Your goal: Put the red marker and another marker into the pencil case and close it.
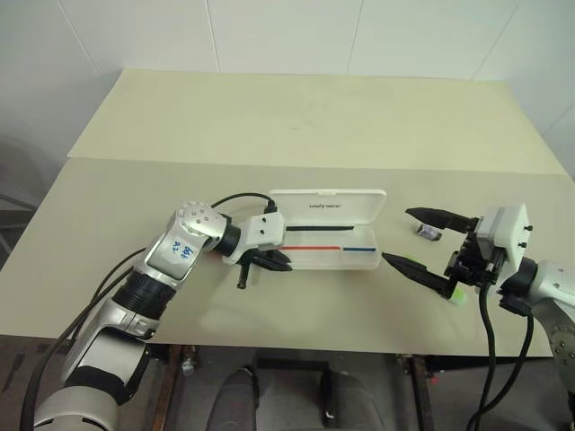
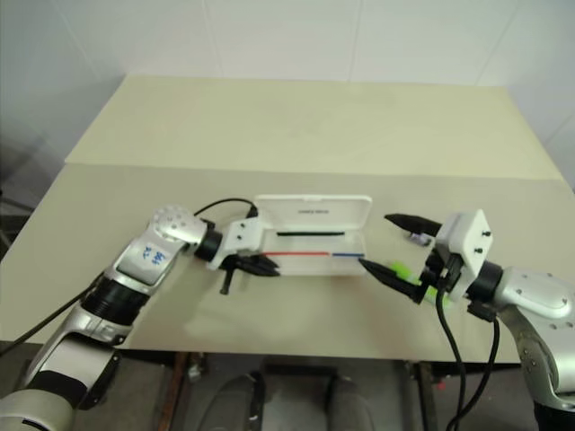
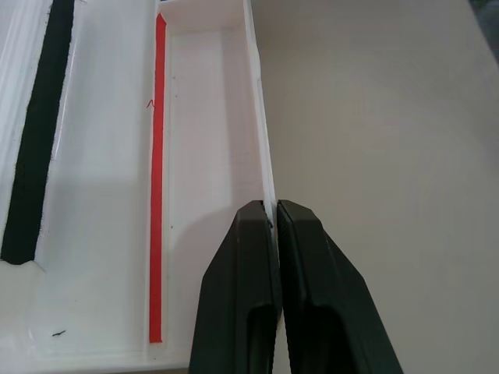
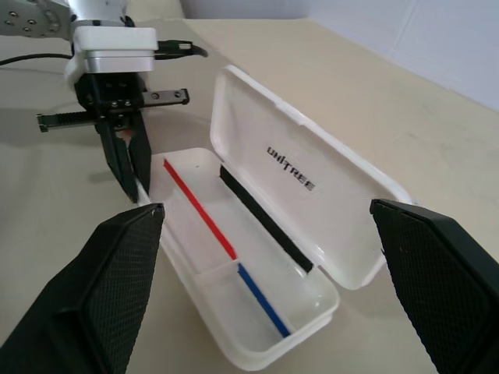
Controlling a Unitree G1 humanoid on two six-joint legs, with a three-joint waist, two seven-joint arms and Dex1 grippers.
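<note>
Now pencil case point(image 4: 273, 234) lid up, no markers inside; L hand point(image 1: 277, 262) closed on front wall, R hand point(image 1: 422, 241) open.

the pencil case point(image 1: 328, 235) lies open near the front edge of the counter point(image 1: 269, 126), its lid standing up behind the tray. the left gripper point(image 1: 272, 262) sits at the tray's left end, touching its front wall. the right gripper point(image 1: 415, 239) is to the right of the case. between its fingers, on the counter, lies a small stub point(image 1: 426, 233). another marker point(image 2: 406, 271) lies under the right gripper.
</note>
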